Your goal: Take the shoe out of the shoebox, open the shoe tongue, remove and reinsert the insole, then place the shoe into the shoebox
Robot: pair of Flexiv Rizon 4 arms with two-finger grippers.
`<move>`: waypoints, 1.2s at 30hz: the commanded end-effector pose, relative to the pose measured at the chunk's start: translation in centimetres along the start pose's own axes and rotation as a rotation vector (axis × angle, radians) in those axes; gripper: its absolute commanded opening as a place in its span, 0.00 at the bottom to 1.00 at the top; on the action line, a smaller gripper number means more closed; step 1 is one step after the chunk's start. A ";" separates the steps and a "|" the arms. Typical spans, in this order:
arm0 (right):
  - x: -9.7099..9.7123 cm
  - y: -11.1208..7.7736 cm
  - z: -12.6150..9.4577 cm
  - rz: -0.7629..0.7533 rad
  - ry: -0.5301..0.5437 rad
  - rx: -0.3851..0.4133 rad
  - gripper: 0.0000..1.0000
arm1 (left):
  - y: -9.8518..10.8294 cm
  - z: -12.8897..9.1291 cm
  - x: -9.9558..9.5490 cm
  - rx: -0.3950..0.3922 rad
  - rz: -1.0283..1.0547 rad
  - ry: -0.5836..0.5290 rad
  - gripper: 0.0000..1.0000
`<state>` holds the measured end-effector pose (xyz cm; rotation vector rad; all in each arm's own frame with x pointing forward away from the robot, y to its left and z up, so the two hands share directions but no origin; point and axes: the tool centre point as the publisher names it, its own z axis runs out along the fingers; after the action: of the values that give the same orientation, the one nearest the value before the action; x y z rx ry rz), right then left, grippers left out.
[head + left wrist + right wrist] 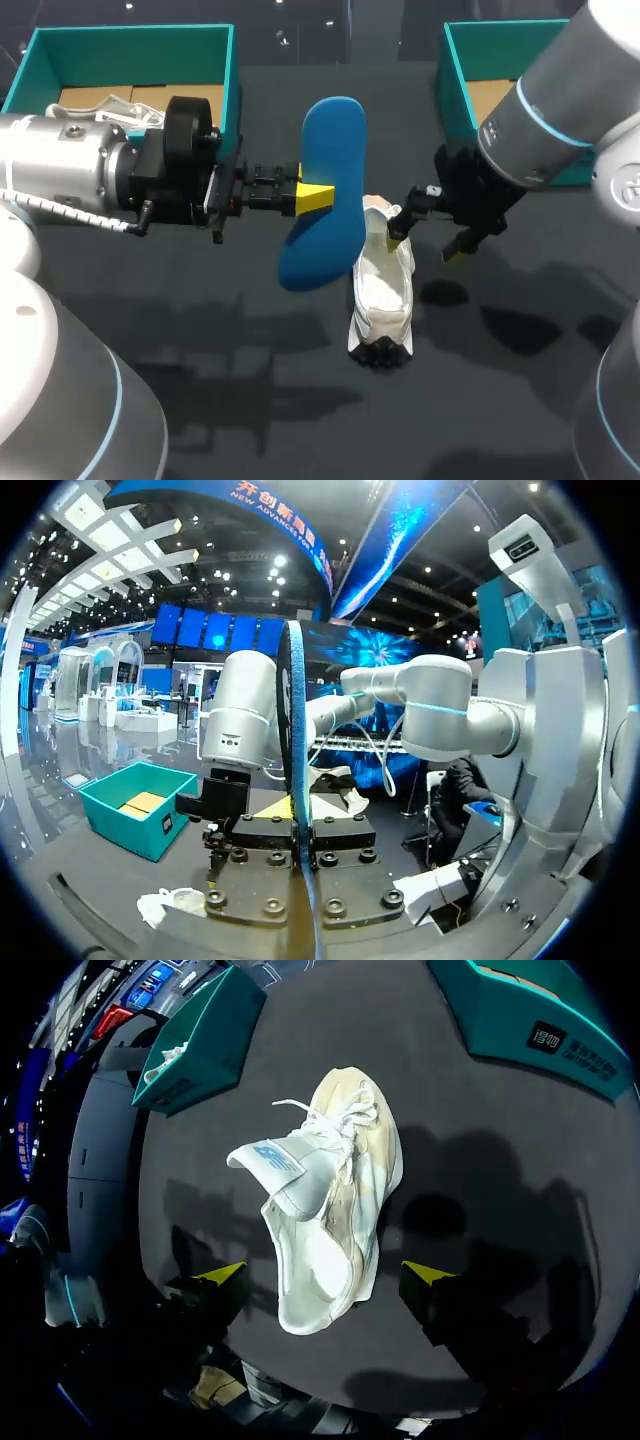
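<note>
My left gripper (313, 197) is shut on a blue insole (328, 170) and holds it upright on edge above the table, left of the shoe. In the left wrist view the insole (296, 740) shows edge-on between the closed fingers (272, 807). The white shoe (382, 295) lies on the dark table, toe toward the back. My right gripper (426, 247) hangs open above the shoe. In the right wrist view the shoe (335, 1220) lies below the spread yellow fingertips (222, 1275), untouched by them, with its tongue (268, 1158) folded out.
A teal shoebox (130, 40) stands at the back left with white laces or paper and cardboard inside. A second teal shoebox (462, 70) stands at the back right, partly behind my right arm. Both boxes (200, 1040) (530, 1015) lie beyond the shoe.
</note>
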<state>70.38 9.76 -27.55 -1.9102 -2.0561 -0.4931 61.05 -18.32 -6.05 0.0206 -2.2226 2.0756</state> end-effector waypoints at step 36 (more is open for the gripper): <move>1.7 2.6 -7.8 0.111 0.410 -0.036 1.00 | 4.0 -0.3 -7.1 -0.168 1.196 -0.150 0.00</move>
<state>72.42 8.41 -19.17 -1.7894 -1.7065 -0.7802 68.25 -18.57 -8.90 -1.4737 -2.8361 2.1545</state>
